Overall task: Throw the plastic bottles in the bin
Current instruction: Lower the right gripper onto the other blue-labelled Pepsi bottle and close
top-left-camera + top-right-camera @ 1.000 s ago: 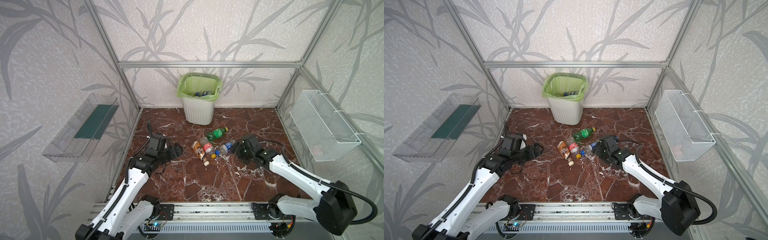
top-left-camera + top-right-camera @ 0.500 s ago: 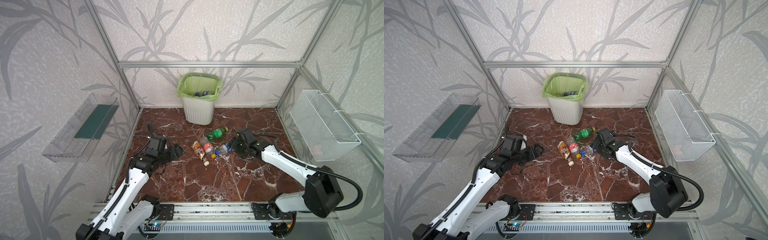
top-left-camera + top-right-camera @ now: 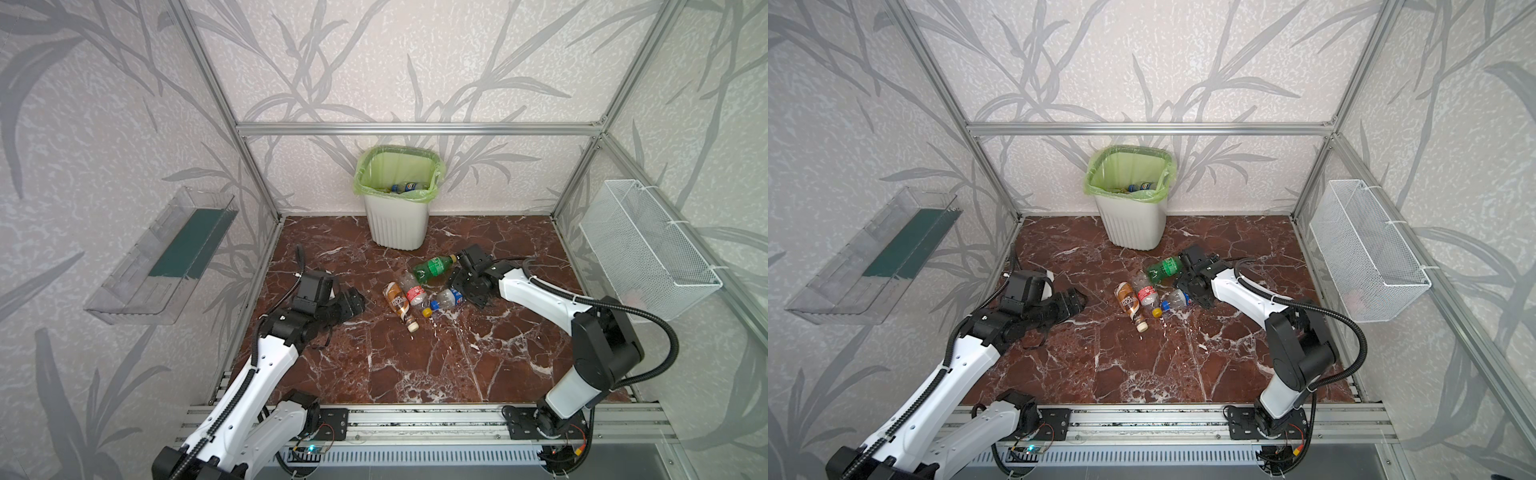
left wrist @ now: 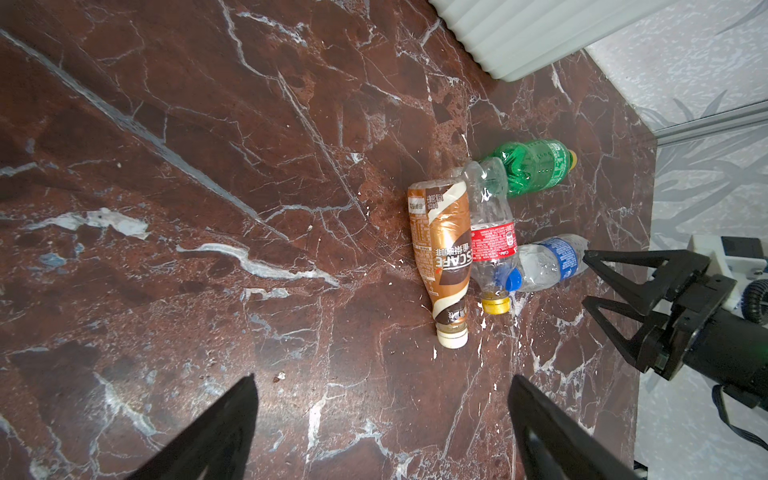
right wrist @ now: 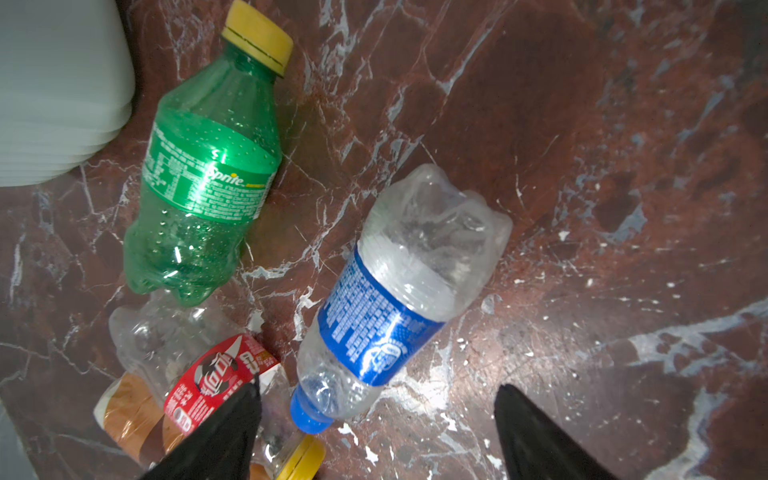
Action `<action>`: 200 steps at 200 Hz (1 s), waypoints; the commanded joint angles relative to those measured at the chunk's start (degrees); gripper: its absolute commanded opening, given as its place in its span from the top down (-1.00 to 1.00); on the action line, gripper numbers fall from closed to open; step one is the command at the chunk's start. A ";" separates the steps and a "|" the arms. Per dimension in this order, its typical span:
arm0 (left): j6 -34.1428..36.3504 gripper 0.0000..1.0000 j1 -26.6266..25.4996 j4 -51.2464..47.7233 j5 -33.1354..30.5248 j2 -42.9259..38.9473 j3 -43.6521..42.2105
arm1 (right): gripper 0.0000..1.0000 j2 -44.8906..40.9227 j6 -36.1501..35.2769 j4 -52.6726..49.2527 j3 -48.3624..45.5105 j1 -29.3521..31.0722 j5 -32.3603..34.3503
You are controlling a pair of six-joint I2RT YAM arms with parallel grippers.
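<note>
In both top views the right gripper (image 3: 464, 291) has swung in from farther out and now hangs just past the base of the blue-labelled bottle (image 3: 449, 297). Its jaws have spread wider than a second ago and hold nothing, so I judge the pick is being lined up, not yet made. The left gripper (image 3: 357, 301) has not shifted; it is spread and empty, well short of the brown-wrapped bottle (image 3: 398, 300). Beyond both tools stands the bin (image 3: 1133, 228), ribbed white plastic under a thin green liner, with a few bottles already inside and four left on the glossy veined marble floor (image 3: 1142, 365). The left wrist view shows those four lying ahead of its black tapered fingers (image 4: 232, 415): a shrink-wrapped brown one, a crumpled clear red-labelled bottle (image 4: 494, 245), and the right tool's pointed tips almost at the blue one. The right wrist view shows the dented, thin-walled clear bottle with its blue cap end between the open fingers (image 5: 232, 419), and the dimpled green bottle (image 5: 203, 178) farther ahead.
</note>
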 commanded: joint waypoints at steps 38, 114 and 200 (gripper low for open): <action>0.08 -0.87 0.23 -1.13 -0.92 -0.03 -0.42 | -0.83 9.00 -3.29 -8.30 8.21 -0.37 1.75; -0.01 -0.87 0.25 -1.68 -1.07 -0.81 -0.71 | -0.56 13.71 -7.85 -9.56 9.82 -0.38 -1.44; -0.90 -0.87 0.27 -1.58 -0.99 -0.98 -1.01 | -0.09 7.91 -15.76 -9.77 1.70 -0.38 -5.19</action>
